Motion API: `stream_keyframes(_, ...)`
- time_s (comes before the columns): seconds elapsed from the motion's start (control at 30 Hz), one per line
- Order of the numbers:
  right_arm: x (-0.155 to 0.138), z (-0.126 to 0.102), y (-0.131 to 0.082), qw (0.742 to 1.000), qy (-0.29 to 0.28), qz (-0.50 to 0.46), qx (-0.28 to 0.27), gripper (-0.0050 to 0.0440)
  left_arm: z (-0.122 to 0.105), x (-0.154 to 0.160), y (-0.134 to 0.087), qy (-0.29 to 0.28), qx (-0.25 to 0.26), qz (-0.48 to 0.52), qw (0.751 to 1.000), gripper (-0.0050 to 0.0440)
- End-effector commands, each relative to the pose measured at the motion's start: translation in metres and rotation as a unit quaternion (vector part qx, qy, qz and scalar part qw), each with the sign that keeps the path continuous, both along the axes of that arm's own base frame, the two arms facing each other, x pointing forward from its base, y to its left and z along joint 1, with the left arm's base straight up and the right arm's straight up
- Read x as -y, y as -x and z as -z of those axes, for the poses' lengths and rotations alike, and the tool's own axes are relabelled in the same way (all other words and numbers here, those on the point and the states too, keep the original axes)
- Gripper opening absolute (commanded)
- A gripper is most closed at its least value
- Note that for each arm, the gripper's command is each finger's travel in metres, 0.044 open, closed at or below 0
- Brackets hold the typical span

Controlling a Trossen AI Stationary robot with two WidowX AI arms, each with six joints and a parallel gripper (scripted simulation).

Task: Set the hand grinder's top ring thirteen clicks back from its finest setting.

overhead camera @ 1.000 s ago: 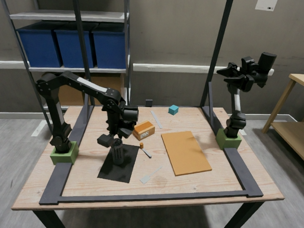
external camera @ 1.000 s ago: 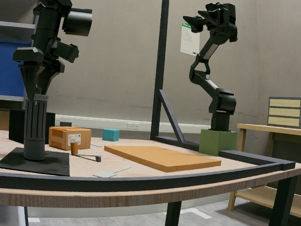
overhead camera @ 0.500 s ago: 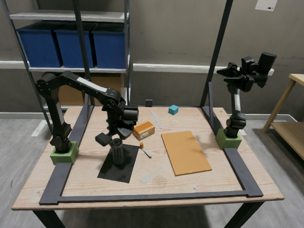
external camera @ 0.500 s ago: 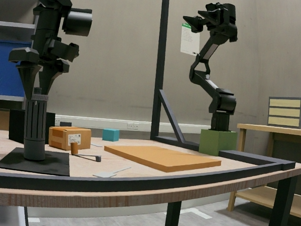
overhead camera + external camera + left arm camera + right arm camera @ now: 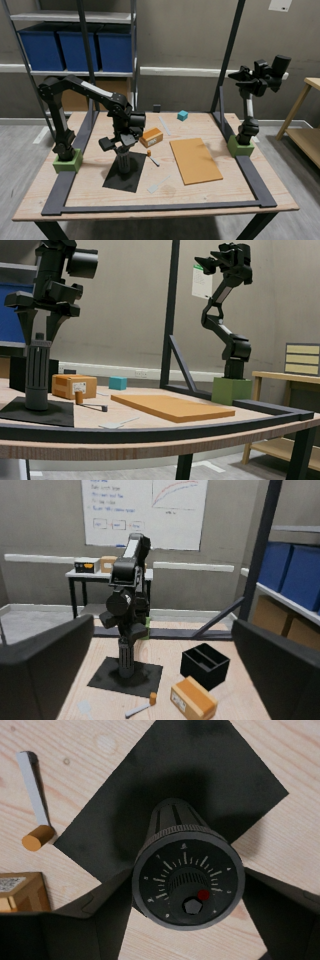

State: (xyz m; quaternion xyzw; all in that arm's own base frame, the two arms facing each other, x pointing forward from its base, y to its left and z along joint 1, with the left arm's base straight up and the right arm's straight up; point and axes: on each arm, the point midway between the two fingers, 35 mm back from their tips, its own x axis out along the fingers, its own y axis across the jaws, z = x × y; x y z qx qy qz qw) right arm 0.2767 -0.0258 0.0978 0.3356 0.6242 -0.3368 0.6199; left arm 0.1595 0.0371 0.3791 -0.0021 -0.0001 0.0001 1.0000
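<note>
The dark grey grinder (image 5: 124, 165) (image 5: 37, 374) (image 5: 126, 665) (image 5: 172, 815) stands upright on its black mat (image 5: 111, 182) (image 5: 62, 415) (image 5: 105, 677) (image 5: 250, 790). My right gripper (image 5: 40, 343) (image 5: 185, 875) points down from above, its fingertips against opposite sides of the knurled top ring (image 5: 177, 829). The right wrist view shows the ring's numbered face with white ticks, a small knob and a red dot (image 5: 203, 894). My left gripper (image 5: 232, 79) (image 5: 203, 254) is open and empty, raised high at the other side of the table.
A crank with an orange knob (image 5: 149, 153) (image 5: 38, 838) lies beside the mat. Near it are a cardboard box (image 5: 151, 137) (image 5: 87, 387) and a black divided bin (image 5: 200, 672). An orange board (image 5: 193, 160), a teal cube (image 5: 182, 115) and a grey spatula-like tool (image 5: 153, 188) lie farther out.
</note>
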Motion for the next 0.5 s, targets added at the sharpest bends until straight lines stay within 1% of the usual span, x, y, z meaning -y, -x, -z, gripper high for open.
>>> stream_keyframes(0.0, 0.0015, -0.0081, -0.0033, 0.999, 0.002, 0.039, 0.016, 0.0279, -0.0033, 0.0002, -0.0001, -0.004, 0.001, 0.001, 1.0, 0.04)
stream_keyframes(0.43, 0.0016, -0.0081, -0.0032, 0.984, 0.0, 0.18, 0.016, 0.0279, -0.0033, 0.0002, -0.0001, -0.004, 0.001, 0.001, 1.0, 0.04)
stream_keyframes(0.47, 0.0016, -0.0081, -0.0032, 0.984, 0.0, 0.18, 0.016, 0.0279, -0.0033, 0.0002, -0.0001, -0.004, 0.001, 0.001, 1.0, 0.04)
